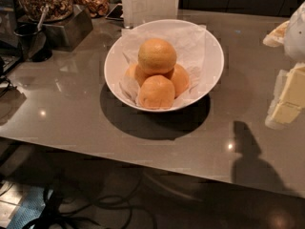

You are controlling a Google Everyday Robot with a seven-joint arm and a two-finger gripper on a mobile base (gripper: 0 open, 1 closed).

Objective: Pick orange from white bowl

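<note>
Sitting on top of the pile, the orange (pixel 157 56) is the highest fruit in the white bowl (pixel 212 46), resting on three other oranges (pixel 156 92) packed below it at front, L and R. It is round w/ a dull, finely pitted skin, paler and yellower than the rest. Open air above it and to its R; nothing leans over it.

Bowl is wide, glossy, w/ sloping sides, lined w/ crumpled white paper (pixel 190 35) that rises past the rear rim. It stands approx mid-table, well back from the front edge, casting a dark shadow toward the camera.

The table (pixel 71 109) is smooth, polished grey-brown stone or laminate w/ light glints. Its front edge runs on a diagonal from lower L to lower R. Bare surface lies on the bowl's L, R and front.

The gripper (pixel 288 99) hangs at the far R edge, well apart from the bowl, white body above and cream-yellow blocky parts below, partly cut off by the frame. It is open, and has hold of nothing. Its shadow (pixel 248 161) falls on the table near the front edge.

Just behind the bowl is a white translucent container (pixel 150 1). Back L: a jar of nuts (pixel 45 1) on a metal box (pixel 71 27), and a black cup (pixel 28 39). Dark cables (pixel 95 209) lie on the floor below.
</note>
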